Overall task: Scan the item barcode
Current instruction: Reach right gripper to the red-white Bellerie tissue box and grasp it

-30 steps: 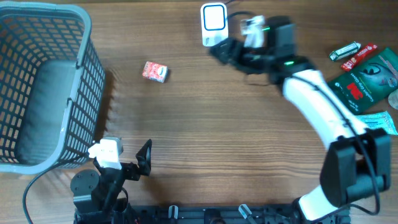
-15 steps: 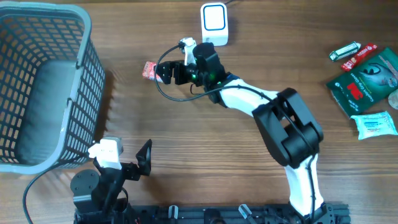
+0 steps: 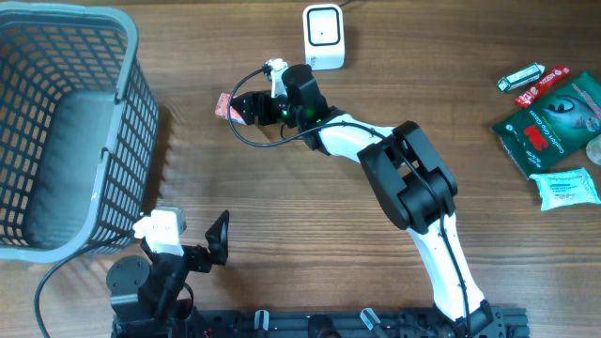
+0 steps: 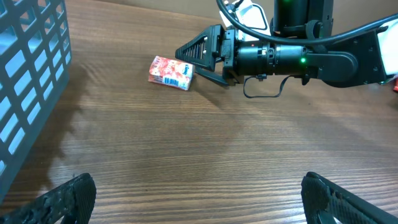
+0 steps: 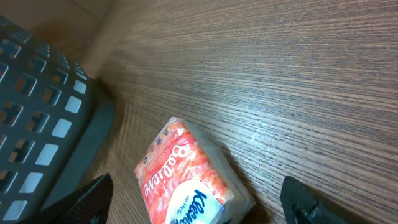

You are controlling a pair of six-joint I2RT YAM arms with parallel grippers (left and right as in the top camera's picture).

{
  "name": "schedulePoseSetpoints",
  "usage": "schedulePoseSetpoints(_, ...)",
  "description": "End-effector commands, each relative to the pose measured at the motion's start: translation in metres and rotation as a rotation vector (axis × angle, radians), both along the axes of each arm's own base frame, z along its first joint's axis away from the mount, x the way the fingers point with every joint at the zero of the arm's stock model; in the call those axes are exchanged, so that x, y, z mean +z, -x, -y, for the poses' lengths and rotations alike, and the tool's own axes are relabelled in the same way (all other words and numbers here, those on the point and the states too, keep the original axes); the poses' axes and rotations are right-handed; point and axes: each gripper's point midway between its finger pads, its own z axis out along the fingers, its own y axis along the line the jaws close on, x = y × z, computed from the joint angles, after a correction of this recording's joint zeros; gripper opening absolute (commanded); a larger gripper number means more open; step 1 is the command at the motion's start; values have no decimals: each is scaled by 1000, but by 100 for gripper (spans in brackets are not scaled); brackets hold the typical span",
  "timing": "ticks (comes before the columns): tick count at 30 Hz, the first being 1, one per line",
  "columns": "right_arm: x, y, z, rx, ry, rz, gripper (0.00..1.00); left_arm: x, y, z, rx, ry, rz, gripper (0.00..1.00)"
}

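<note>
1. A gray basket (image 3: pixel 66 131) stands at the 9 o'clock side of the surface (image 3: pixel 310 216).
2. My left tool (image 3: pixel 192 237) sits at about 7 o'clock, close to the front edge. Its fingers are spread wide and released, with nothing between them.
3. The item is a small red-orange packet (image 3: pixel 223 106). It lies flat on the surface at about 11 o'clock, between the basket and the scanner and apart from both. A pale printed strip shows along its 6 o'clock edge, but I cannot read it.
4. My right tool (image 3: pixel 246 107) lies low over the wood at the packet's 3 o'clock end, pointing toward 9 o'clock. Its fingers are parted and released, and the tips flank that end of the packet. I cannot tell whether either tip touches it.
5. The white scanner (image 3: pixel 323 36) stands at 12 o'clock by the far edge, at roughly 1 o'clock from my right tool.
6. A green pack (image 3: pixel 549 122) lies among other small packs at the 3 o'clock edge, well apart from the packet.
</note>
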Motion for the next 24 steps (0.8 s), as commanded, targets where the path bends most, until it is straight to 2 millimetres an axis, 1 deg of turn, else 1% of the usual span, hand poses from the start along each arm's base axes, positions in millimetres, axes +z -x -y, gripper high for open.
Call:
schedulePoseSetpoints(1,-20,1,-5,2,-9,-41,82,0,0,0,-9,-11,6,100)
schedulePoseSetpoints(2,-28,4,-6,4,-2,-55,79,-1,0,0,-9,-11,6,100)
schedulePoseSetpoints(3,-30,4,-6,4,-2,-58,78,0,0,0,-9,-11,6,100)
schedulePoseSetpoints(6,-44,6,-5,-6,0,-93,78,-1,0,0,-9,-11,6,100)
schedulePoseSetpoints(8,-57,8,-3,-11,10,-107,75,-1,0,0,-9,-11,6,100)
schedulePoseSetpoints(11,-69,11,-2,-10,24,-127,72,0,0,0,-9,-11,6,100)
schedulePoseSetpoints(13,-79,14,0,-9,39,-143,67,-1,0,0,-9,-11,6,100)
schedulePoseSetpoints(17,-111,24,7,-9,83,-202,43,0,0,0,-9,-11,6,100)
schedulePoseSetpoints(19,-121,28,13,-18,114,-237,19,-1,0,0,-9,-11,6,100)
schedulePoseSetpoints(20,-125,31,15,-18,125,-259,5,0,0,0,-9,-11,6,100)
schedulePoseSetpoints(22,-127,36,16,0,121,-288,5,0,0,0,-9,-11,6,100)
schedulePoseSetpoints(24,-120,39,17,43,82,-314,5,-1,0,0,-9,-11,6,100)
